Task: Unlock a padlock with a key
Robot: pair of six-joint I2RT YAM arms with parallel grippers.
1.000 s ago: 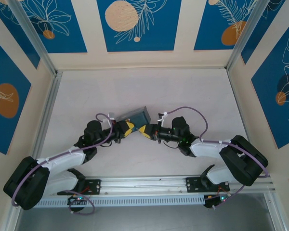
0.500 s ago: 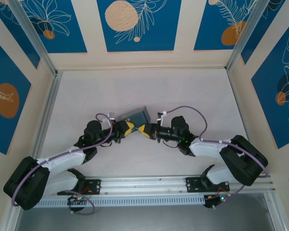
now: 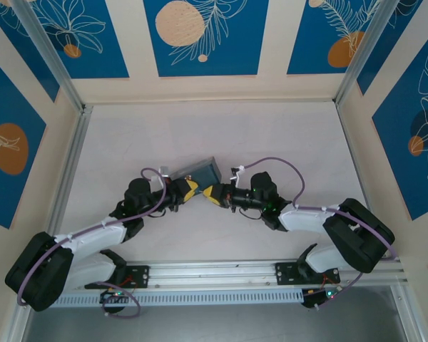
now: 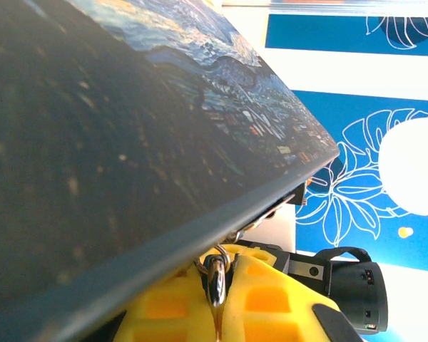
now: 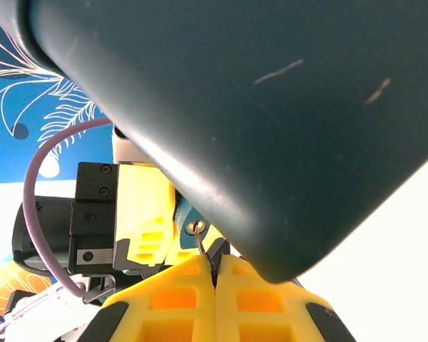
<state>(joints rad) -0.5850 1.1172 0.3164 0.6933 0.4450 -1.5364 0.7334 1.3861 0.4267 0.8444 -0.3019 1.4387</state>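
The box (image 5: 271,107) is finished underneath in a smooth, dark surface of slight sheen, marked by fine scratches; its printed face is matt. The padlock (image 5: 185,217) is coated in bluish-teal, and its shackle (image 4: 215,276) is made of bright polished metal. The key (image 5: 202,246) is thin bare metal. The fingers (image 5: 178,299) of the right gripper (image 5: 215,267) are moulded in matt yellow plastic with waffled recesses. The table (image 3: 271,142) is surfaced in matt pale material and edged by brushed aluminium rails (image 3: 214,269).

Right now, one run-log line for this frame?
left jaws: shut on padlock | right jaws: shut on key, tip at keyhole | box: just behind both | unlocked: cannot tell
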